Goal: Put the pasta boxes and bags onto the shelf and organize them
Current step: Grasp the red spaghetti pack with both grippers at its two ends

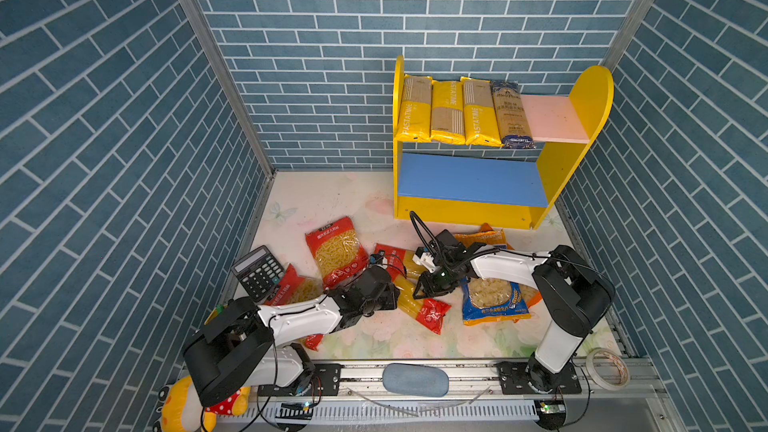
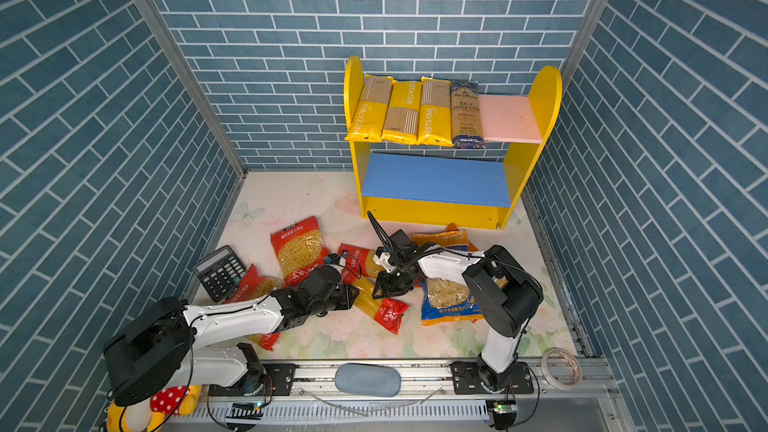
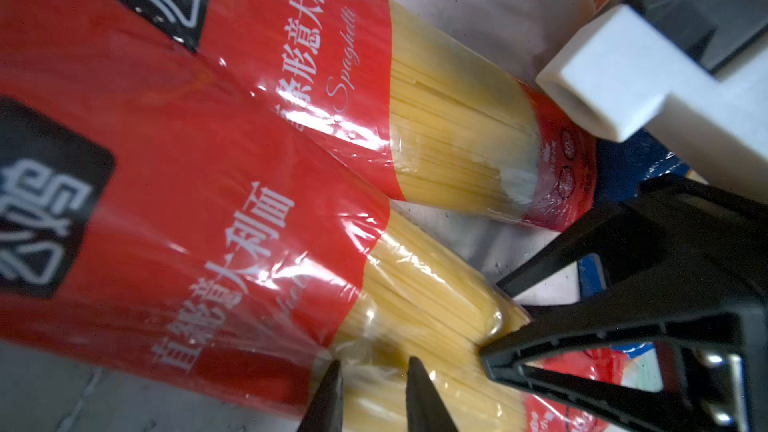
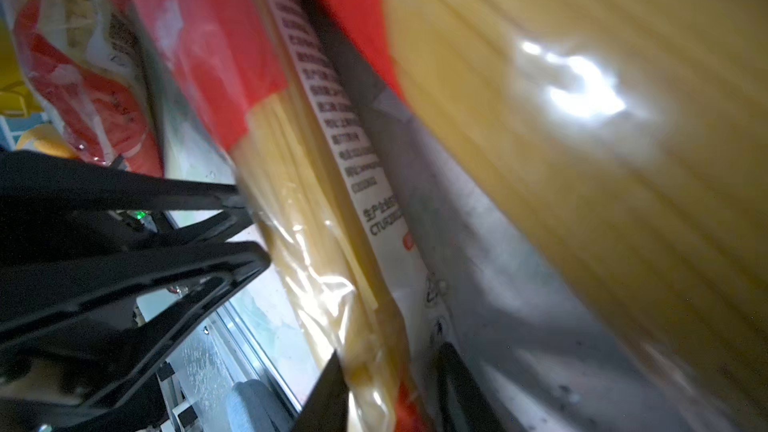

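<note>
Low over the floral mat (image 1: 365, 201), the left gripper (image 3: 374, 392) pinches a long red-and-clear plastic spaghetti bag (image 1: 432, 312); the right gripper (image 4: 390, 392) straddles it, grip unclear. It lies before the yellow 2-tier wooden shelf (image 1: 590, 93), whose pink board (image 1: 548, 118) holds 4 long packs (image 1: 448, 112).

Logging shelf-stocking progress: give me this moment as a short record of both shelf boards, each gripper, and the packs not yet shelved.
upper board: three PASTATIME packs, dark blue spaghetti bag, side by side
lower board: bare
left gripper: closed on red spaghetti bag
right gripper: closing on the same bag
not shelved: red short-pasta bag, orange bag, blue bag, second red spaghetti bag, red bag under left arm
</note>
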Robot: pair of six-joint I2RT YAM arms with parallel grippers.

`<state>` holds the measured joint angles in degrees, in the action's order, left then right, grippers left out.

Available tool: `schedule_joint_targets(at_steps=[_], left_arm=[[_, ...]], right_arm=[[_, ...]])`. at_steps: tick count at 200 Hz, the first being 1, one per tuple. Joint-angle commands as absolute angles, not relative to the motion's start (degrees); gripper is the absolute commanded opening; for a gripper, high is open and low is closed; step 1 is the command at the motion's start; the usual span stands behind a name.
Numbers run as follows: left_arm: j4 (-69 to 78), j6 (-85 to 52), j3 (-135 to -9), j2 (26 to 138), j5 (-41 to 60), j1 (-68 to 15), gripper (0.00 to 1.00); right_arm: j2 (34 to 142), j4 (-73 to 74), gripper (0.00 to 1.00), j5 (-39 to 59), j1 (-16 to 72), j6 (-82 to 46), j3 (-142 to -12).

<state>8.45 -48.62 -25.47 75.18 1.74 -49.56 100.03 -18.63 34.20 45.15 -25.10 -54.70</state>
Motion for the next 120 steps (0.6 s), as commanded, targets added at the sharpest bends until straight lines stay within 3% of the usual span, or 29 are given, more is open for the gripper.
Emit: schedule_joint_targets(at_steps=[1, 47, 120], left_arm=[[7.9, -48.2, -25.4, 74.5, 1.5, -48.9, 0.27], [-0.5, -44.8, -28.6, 67.5, -0.2, -47.6, 0.3], [-7.7, -40.2, -31.7, 56.4, -2.6, -44.6, 0.36]], right_arm=[[98.2, -17.3, 0.2, 36.0, 47.3, -22.5, -54.5], [91.1, -11.9, 0.03, 33.8, 47.5, -21.7, -50.3], [79.6, -6.5, 0.0, 24.7, 47.0, -22.7, -45.2]])
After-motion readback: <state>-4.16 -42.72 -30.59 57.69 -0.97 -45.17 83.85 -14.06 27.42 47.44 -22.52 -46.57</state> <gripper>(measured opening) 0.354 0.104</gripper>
